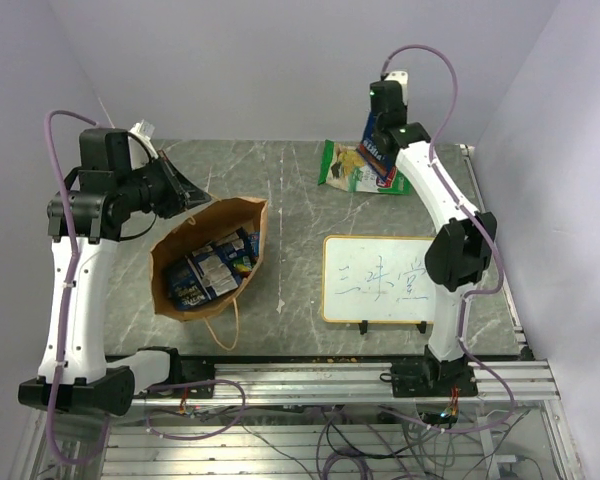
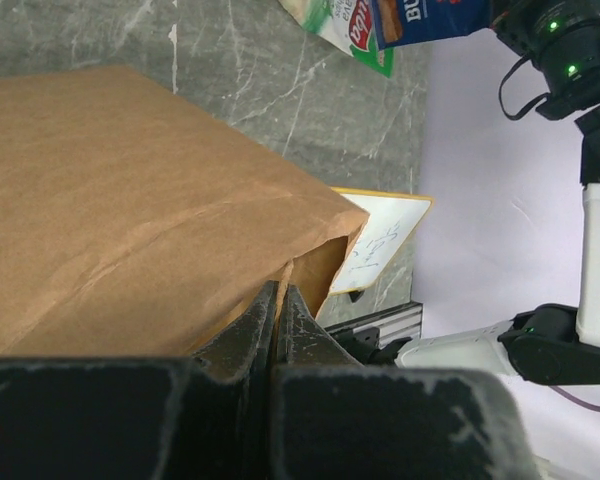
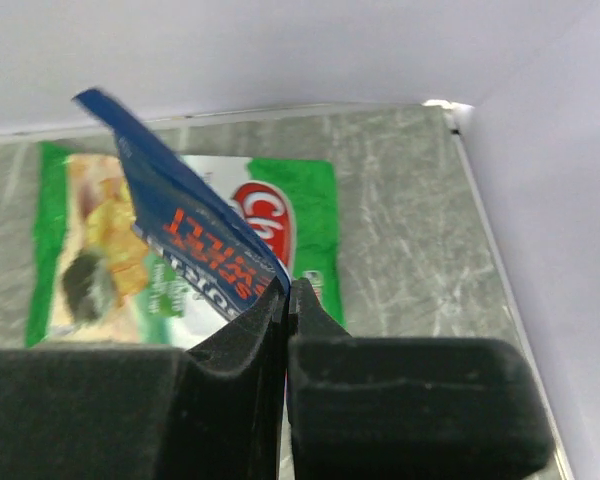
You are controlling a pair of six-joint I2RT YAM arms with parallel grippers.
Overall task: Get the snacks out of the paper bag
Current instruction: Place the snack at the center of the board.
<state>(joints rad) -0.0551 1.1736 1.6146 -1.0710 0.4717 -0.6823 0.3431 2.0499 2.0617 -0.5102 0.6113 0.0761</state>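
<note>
The brown paper bag [image 1: 212, 215] lies open on the table with several blue packets [image 1: 212, 267] inside. My left gripper [image 1: 202, 195] is shut on one of the bag's string handles, and in the left wrist view its tips [image 2: 280, 292] pinch the paper bag's handle. My right gripper [image 1: 379, 148] is shut on a blue packet [image 1: 376, 155] and holds it above the green bag [image 1: 345, 165] at the back of the table. In the right wrist view the gripper [image 3: 288, 285] grips the blue packet [image 3: 185, 230] by its corner over the green bag [image 3: 315, 205].
An orange-framed whiteboard [image 1: 378, 278] lies on the table's right front, near the right arm's base. The bag's other string handle [image 1: 225, 330] trails toward the front rail. The table's right edge and the wall are close to the green bag.
</note>
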